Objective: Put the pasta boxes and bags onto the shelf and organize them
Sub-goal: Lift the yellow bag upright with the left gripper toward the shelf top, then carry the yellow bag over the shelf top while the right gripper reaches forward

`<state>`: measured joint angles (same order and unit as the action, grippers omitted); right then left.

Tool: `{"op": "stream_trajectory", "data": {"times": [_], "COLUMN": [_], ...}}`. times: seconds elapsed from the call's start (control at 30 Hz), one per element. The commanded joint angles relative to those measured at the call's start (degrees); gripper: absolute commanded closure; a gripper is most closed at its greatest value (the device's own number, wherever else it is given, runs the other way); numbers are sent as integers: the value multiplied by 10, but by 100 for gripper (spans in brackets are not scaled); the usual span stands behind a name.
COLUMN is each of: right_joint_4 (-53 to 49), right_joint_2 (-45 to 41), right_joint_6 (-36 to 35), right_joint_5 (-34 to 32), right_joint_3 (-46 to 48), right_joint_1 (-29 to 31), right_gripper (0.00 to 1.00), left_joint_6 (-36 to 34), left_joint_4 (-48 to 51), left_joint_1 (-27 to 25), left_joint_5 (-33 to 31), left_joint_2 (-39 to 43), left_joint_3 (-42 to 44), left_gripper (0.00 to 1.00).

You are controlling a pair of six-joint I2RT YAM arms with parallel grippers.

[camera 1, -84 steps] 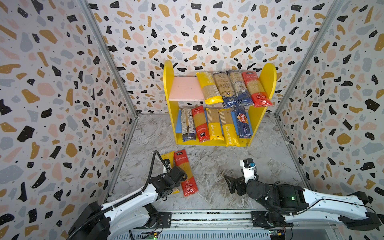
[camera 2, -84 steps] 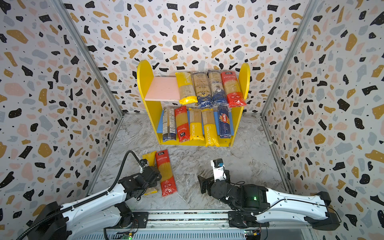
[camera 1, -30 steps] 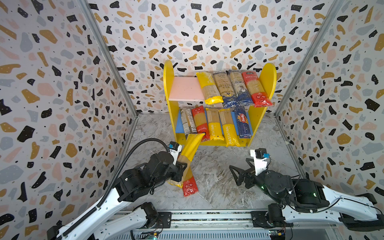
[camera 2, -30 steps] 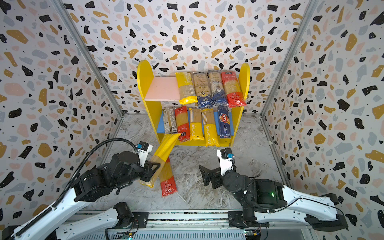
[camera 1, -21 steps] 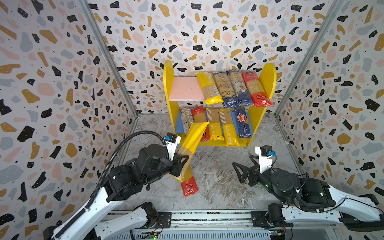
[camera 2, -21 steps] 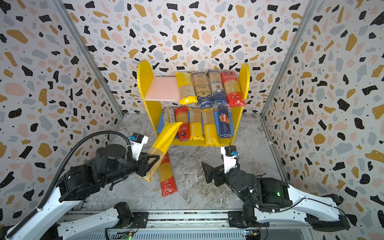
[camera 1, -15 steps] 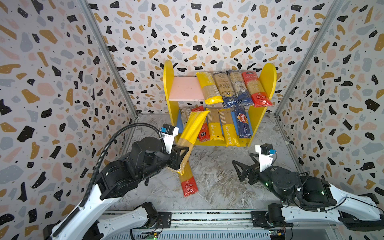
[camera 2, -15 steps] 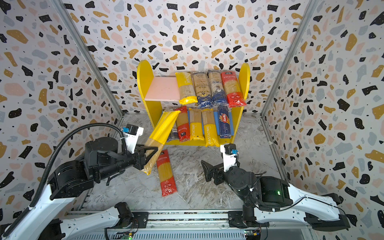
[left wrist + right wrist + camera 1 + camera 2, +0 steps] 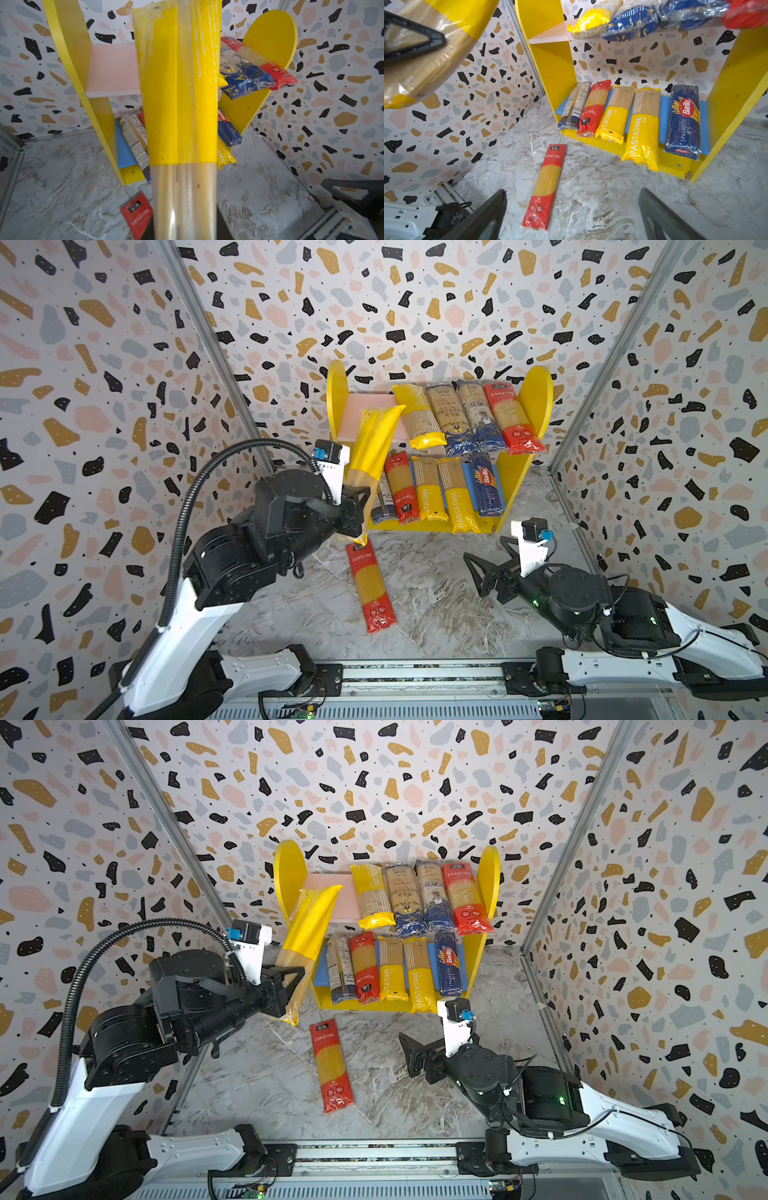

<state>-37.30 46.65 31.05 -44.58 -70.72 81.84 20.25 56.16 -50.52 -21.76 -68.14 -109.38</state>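
1. On the left of both top views, we see the left gripper (image 9: 356, 506) raised off the table (image 9: 436, 614), its fingers clamped on the clear lower end of a yellow pack (image 9: 374, 439).
2. We see that pack held in the air, tilted, its yellow top end in front of the bare left part of the pink board (image 9: 112, 66) of the shelf (image 9: 536, 402); whether it touches the board we cannot tell.
3. We count four packs lying on the right part of the pink board and five on the blue board (image 9: 664, 116) below.
4. We find a red pack (image 9: 370, 589) flat on the table, in front of the shelf, between the two arms.
5. We see the right gripper (image 9: 572, 193) high over the table, right of the red pack, fingers spread wide and holding nothing.
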Motion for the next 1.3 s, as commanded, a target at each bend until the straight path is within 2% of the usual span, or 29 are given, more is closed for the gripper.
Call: {"op": "stream_trajectory", "data": {"times": [0.0, 0.27, 0.43, 0.7, 0.87, 1.27], "right_joint_4": [19, 59, 85, 137, 126, 88], "right_joint_2": [12, 91, 152, 196, 217, 233], "right_joint_6": [-37, -133, -176, -197, -196, -165], "right_joint_5": [1, 40, 54, 63, 65, 102], "right_joint_3": [-42, -177, -251, -283, -301, -320], "right_joint_1": [-2, -3, -3, -8, -24, -93], "right_gripper": [1, 1, 1, 1, 1, 1], "left_joint_6": [-43, -84, -86, -115, -146, -183], "left_joint_4": [-83, -69, -61, -71, -86, -127], "left_joint_1": [-2, 3, 50, 109, 131, 196], "left_joint_5": [-68, -130, -112, -107, -120, -112], "left_joint_2": [-36, -160, -220, -286, -326, -355], "left_joint_3": [-70, -211, -274, -318, -346, -352], "left_gripper": [100, 100, 100, 100, 100, 100]}}
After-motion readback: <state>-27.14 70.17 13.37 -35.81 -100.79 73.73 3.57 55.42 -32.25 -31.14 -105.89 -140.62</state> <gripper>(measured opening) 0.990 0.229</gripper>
